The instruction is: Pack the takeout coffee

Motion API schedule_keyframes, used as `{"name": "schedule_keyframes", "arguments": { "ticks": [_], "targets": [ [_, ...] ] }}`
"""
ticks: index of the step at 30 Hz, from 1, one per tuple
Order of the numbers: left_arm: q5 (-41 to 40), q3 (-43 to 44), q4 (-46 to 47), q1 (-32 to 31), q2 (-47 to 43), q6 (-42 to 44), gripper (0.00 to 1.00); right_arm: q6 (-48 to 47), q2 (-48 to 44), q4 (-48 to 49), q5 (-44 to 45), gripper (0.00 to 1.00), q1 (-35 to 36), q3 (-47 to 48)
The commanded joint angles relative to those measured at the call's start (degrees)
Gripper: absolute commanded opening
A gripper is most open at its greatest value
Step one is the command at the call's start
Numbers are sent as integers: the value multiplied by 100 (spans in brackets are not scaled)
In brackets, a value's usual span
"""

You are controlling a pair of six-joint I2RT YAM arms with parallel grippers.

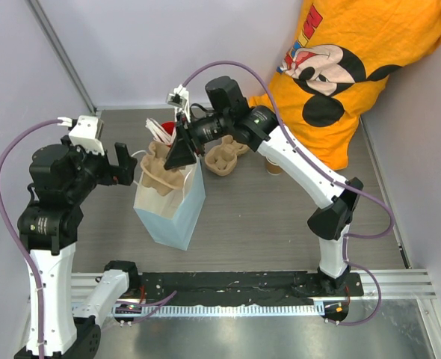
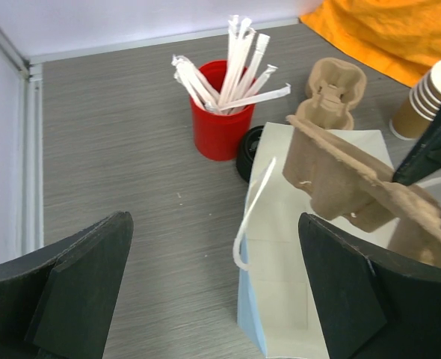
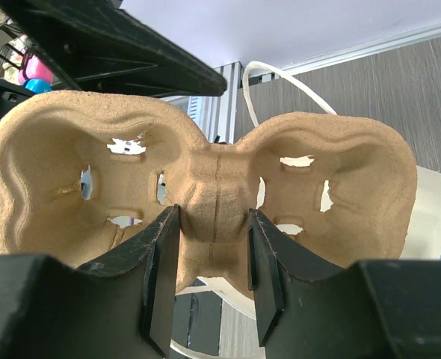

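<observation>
Brown kraft takeout coffee cups (image 1: pixel 274 166) (image 2: pixel 424 105) stand stacked at the back right, white inside. A round black lid (image 2: pixel 247 153) lies half hidden behind the white and blue paper bag (image 1: pixel 172 213) (image 2: pixel 295 247). My right gripper (image 1: pixel 177 157) (image 3: pixel 213 224) is shut on the middle ridge of a brown pulp carrier tray (image 1: pixel 161 170) (image 2: pixel 340 172) (image 3: pixel 213 172), which it holds tilted over the bag's open mouth. My left gripper (image 1: pixel 127 166) (image 2: pixel 214 247) stands open at the bag's left side. Its jaws straddle the bag's left wall and white handle without gripping them.
A red cup of white wrapped sticks (image 1: pixel 164 133) (image 2: pixel 219 123) stands just behind the bag. A second pulp tray (image 1: pixel 224 158) (image 2: pixel 332 86) lies on the table behind the bag, left of the cups. An orange cloth with a Mickey Mouse print lies at the back right.
</observation>
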Motion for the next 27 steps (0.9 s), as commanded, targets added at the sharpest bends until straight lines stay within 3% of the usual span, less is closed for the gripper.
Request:
{"name": "schedule_keyframes", "arguments": {
  "ticks": [1, 16, 23, 27],
  "targets": [
    [566, 47, 127, 41, 40, -63, 97, -82, -242, -96, 116, 3, 37, -20],
    [1032, -216, 188, 32, 224, -72, 82, -319, -22, -395, 617, 3, 143, -55],
    [1067, -287, 224, 33, 277, -81, 63, -460, 84, -545, 1038, 3, 239, 7],
    [1067, -287, 232, 32, 269, -90, 58, -653, 189, -624, 1267, 3, 301, 42]
  ]
}}
